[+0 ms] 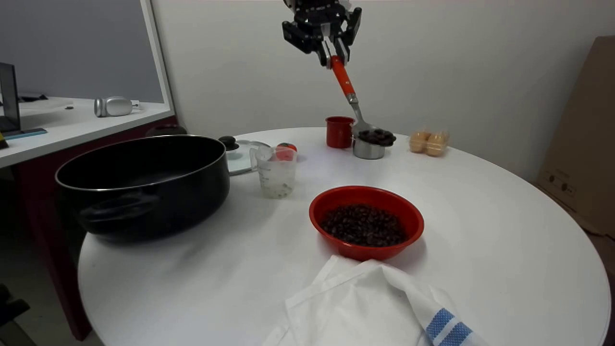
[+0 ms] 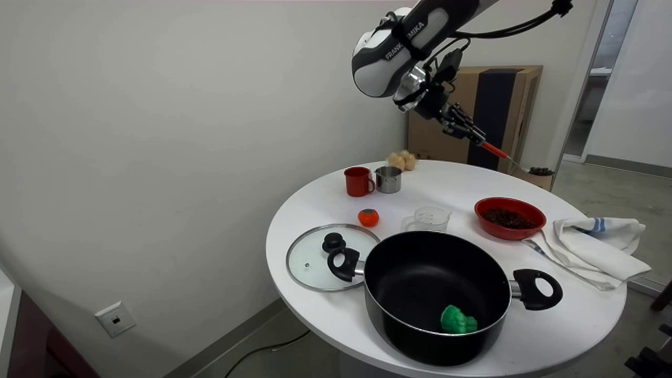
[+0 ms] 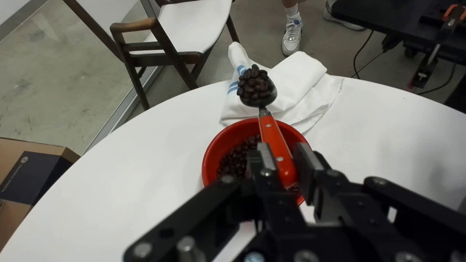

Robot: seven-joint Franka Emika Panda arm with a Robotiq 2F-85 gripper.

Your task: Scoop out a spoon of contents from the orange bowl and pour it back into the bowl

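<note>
The spoon's red-orange handle (image 1: 342, 77) is between the jaws of my gripper (image 1: 338, 56), which are shut on it. The spoon (image 2: 494, 150) is held above the table in both exterior views, sloping down to its scoop end. The scoop end carries a heap of dark contents (image 3: 256, 86). The orange bowl (image 3: 211, 160) stands on the table with more dark contents (image 1: 363, 226) in it. In the wrist view my gripper (image 3: 285, 156) overlaps the bowl, and the loaded scoop shows past the bowl's rim, over the towel. The spoon's handle (image 3: 273, 134) hides part of the bowl.
A white towel (image 1: 365, 302) lies beside the bowl. A large black pot (image 2: 409, 336) holds a green item (image 2: 457, 320). A clear measuring cup (image 1: 276, 178), a red cup (image 2: 357, 182), a metal cup (image 2: 388, 181), a glass lid (image 2: 310, 262) and an orange fruit (image 2: 368, 218) stand around.
</note>
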